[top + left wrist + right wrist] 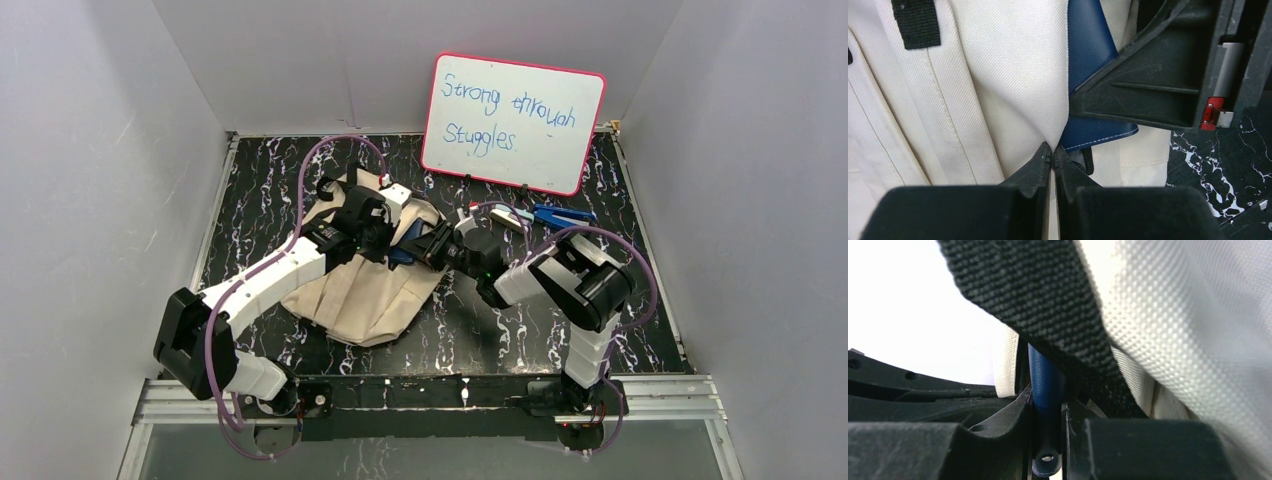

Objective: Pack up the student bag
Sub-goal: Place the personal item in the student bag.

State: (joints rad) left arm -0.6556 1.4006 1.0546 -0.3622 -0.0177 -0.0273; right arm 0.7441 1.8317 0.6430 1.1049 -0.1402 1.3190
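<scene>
The bag lies left of centre on the table. It is soft, light canvas that sags, so the mouth's rim looks the best hold. The left gripper pinches that fabric tight. The right gripper clamps a blue notebook — its edge is tucked between the canvas folds.

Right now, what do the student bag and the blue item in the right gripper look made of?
Student bag: woven cream canvas, matte; the weave shows. Blue item: smooth, slightly glossy, with a stitched edge, probably faux leather or vinyl.
</scene>
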